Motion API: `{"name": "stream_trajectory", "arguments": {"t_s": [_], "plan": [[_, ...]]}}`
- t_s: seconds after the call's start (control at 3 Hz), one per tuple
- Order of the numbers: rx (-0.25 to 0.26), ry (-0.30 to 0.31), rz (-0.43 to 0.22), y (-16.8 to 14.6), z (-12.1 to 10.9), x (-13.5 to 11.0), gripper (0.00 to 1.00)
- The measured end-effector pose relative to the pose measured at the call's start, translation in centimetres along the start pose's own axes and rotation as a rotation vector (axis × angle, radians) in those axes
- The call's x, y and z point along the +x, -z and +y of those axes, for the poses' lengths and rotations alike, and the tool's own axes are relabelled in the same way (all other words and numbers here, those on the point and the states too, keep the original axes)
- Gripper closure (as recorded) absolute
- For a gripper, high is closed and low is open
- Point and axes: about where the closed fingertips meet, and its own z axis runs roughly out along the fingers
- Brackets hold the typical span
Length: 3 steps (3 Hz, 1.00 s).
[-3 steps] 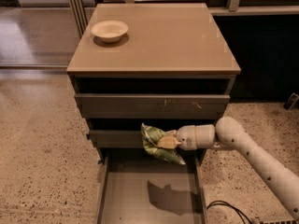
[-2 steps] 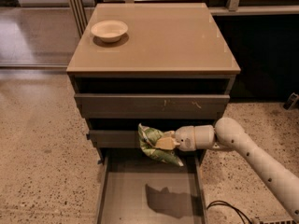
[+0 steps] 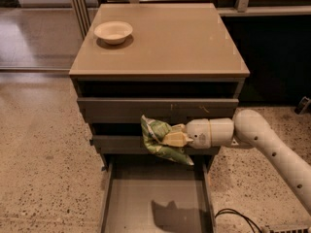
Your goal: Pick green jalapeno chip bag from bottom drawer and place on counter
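Green jalapeno chip bag (image 3: 163, 142) pinched between the fingers of the gripper (image 3: 176, 139), hanging in the air just in front of the middle drawer front (image 3: 114, 142), above the back end of the pulled-out bottom drawer (image 3: 129, 198), apart from its grey floor and side walls. Reaching in from the right, the white arm (image 3: 272, 149), wrist roughly level, passing over the drawer's right wall. Open air left of the bag and beneath it; close behind it, the stacked drawer fronts. Higher up, the counter (image 3: 170, 38), front edge jutting slightly past the top drawer (image 3: 121, 109), smooth tan surface stretching across the middle and right. Near the back left corner, a white bowl (image 3: 113, 32), upright. Inside the bottom drawer, flat grey floor with a dark shadow near the front. Speckled floor (image 3: 43, 154) on both sides of the cabinet; a dark cable (image 3: 238, 217) lying at lower right.
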Motion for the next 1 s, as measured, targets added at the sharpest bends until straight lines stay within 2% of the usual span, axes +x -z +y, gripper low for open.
{"name": "stream_trajectory", "arguments": {"t_s": [0.33,0.67,1.0], "plan": [[0.061,0.085,0.041,2.0,2.0,-5.3,1.0],[0.061,0.085,0.041,2.0,2.0,-5.4,1.0],[0.062,0.09,0.029,3.0,3.2,-8.1,1.0]]}}
